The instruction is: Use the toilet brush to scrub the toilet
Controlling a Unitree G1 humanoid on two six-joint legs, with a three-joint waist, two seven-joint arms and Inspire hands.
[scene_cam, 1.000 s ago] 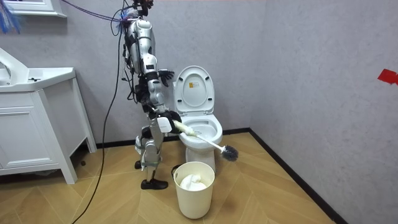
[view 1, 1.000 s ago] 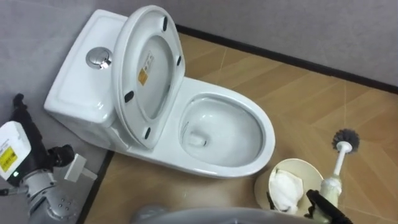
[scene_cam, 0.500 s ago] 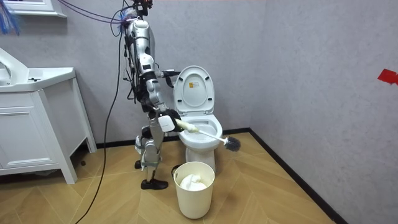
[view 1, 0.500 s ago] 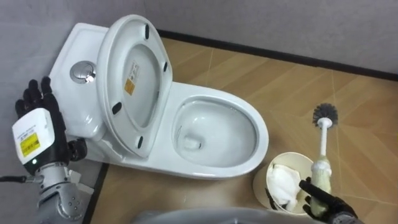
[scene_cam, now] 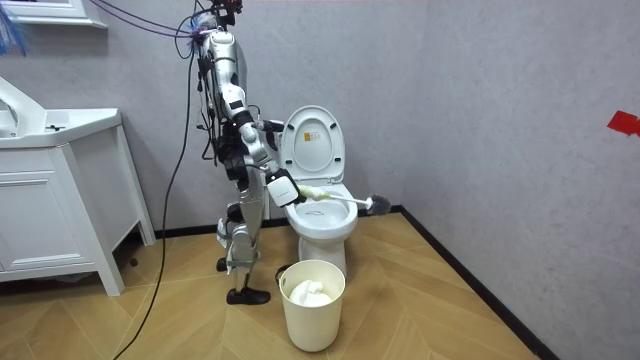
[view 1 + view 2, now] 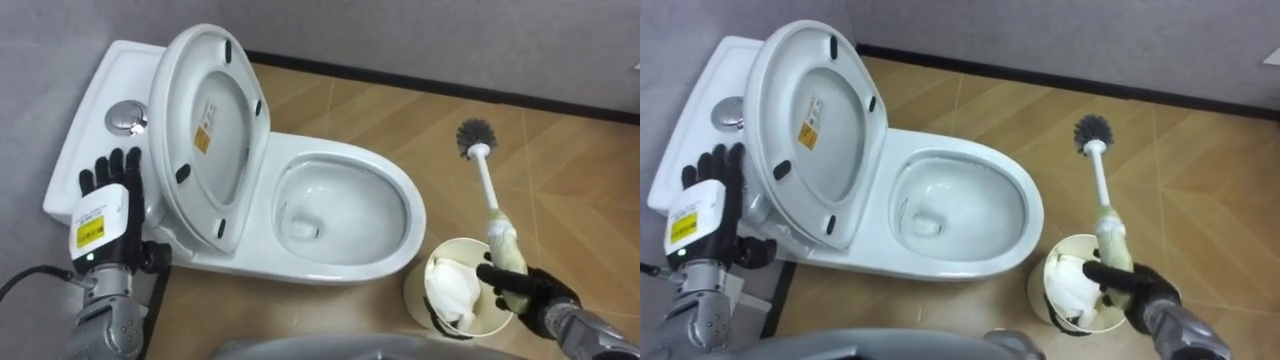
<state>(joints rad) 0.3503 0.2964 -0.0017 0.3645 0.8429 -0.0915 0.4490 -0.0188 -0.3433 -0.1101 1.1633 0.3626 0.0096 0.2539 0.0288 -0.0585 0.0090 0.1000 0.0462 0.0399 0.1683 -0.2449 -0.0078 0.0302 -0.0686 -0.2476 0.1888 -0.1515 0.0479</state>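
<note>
A white toilet [image 6: 345,215] stands with its lid and seat [image 6: 205,130] raised against the tank [image 6: 90,150]; the bowl [image 6: 955,205] is bare. My right hand [image 6: 525,290] is shut on the pale handle of a toilet brush [image 6: 485,175], held above the floor to the right of the bowl, its dark bristle head [image 6: 1092,130] pointing away from me. In the room view the toilet brush [image 5: 345,200] sticks out level over the bowl. My left hand [image 6: 110,215] hangs open beside the tank, fingers straight up.
A cream waste bin [image 6: 445,295] with white crumpled paper stands on the wood floor right of the toilet, under my right hand. A grey wall with dark skirting [image 6: 420,85] runs behind. A white vanity cabinet [image 5: 55,200] is at the room view's left.
My right hand has lifted the brush, and its head swung up and toward the toilet. My left hand rose beside the tank with its fingers straightened. The camera shifted slightly.
</note>
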